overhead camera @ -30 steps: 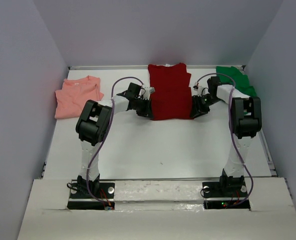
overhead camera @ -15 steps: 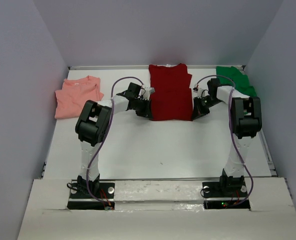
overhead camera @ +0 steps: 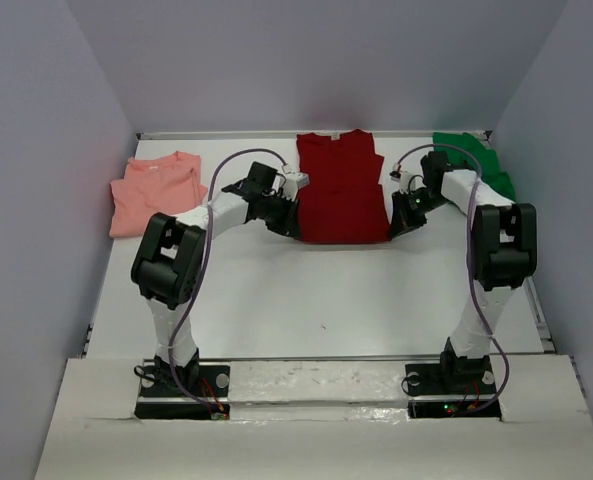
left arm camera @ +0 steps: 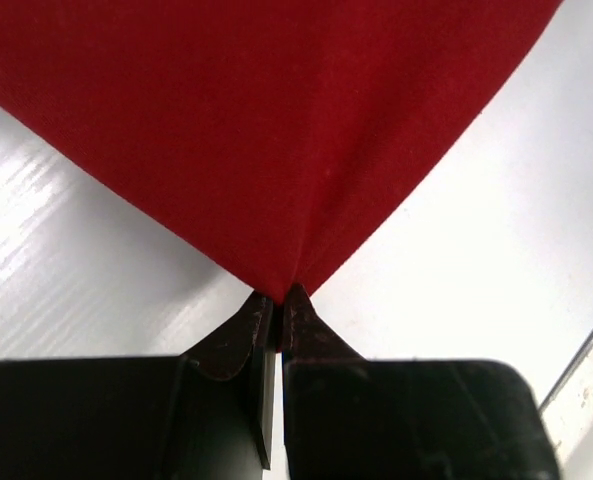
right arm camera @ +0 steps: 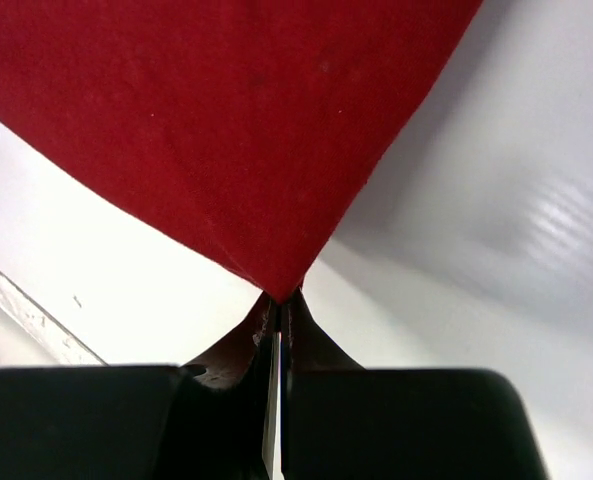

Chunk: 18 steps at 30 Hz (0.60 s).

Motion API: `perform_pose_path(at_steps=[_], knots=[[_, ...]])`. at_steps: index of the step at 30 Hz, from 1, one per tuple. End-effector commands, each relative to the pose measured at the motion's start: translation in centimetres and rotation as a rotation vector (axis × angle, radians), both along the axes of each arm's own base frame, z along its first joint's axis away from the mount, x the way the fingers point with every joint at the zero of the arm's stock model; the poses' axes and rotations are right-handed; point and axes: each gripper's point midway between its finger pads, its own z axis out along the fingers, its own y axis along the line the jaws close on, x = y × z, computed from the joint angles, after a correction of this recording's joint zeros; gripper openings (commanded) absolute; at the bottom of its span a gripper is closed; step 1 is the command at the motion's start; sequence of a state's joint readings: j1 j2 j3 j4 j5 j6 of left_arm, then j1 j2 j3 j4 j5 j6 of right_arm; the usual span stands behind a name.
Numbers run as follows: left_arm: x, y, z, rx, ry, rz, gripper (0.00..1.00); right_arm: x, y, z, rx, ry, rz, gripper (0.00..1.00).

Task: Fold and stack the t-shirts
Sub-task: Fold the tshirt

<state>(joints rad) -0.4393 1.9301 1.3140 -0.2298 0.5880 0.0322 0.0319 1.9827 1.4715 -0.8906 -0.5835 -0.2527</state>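
Note:
A dark red t-shirt (overhead camera: 342, 188) lies at the back middle of the white table, with its collar at the far end. My left gripper (overhead camera: 294, 226) is shut on its near left corner (left arm camera: 276, 262). My right gripper (overhead camera: 391, 229) is shut on its near right corner (right arm camera: 276, 262). Both pinched corners are raised a little off the table. The salmon pink t-shirt (overhead camera: 157, 192) lies mostly flat at the back left. The bright green t-shirt (overhead camera: 473, 159) lies at the back right, partly behind my right arm.
Pale grey walls close in the table (overhead camera: 316, 300) on the left, right and back. A metal rail (overhead camera: 541, 320) runs along the table's right edge. Both arm bases stand on a cardboard-covered ledge (overhead camera: 316, 420) at the near edge.
My right gripper has closed on the red shirt's near right corner. Both arms have lifted and moved slightly apart, and the shirt's near hem now sits slightly wider and lifted.

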Motion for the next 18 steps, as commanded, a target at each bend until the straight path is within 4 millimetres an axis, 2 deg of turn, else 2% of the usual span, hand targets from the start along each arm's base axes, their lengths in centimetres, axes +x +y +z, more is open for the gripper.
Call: perform_pose_path(at_steps=[1,5,6,12,16,18], knots=[[-1.7,0.4,3.8,-0.042,-0.090,-0.065,0.00,-1.6,-1.0,2.8,-0.042,-0.053,0.031,0.00],[-2.7,0.3,5.8,-0.083,-0.131,-0.106,0.00,-3.1,-1.3,3.7,-0.051,-0.065,0.059,0.00],[-2.9,0.3,6.1,-0.086,-0.139,-0.113,0.00,-3.4,-1.3,3.5,-0.055,-0.055,0.062,0.00],[-4.0,0.9,7.3,-0.094,-0.183,-0.137,0.00,-5.7,-1.5,5.2,-0.060,-0.084,0.098,0.00],[-5.1,1.2,8.6,-0.113,-0.215,-0.155,0.00,-7.2,-1.4,6.8,-0.046,-0.081,0.142,0.00],[-5.4,1.3,9.4,-0.119,-0.235,-0.167,0.00,-7.1,-1.3,8.0,-0.035,-0.111,0.169,0.00]])
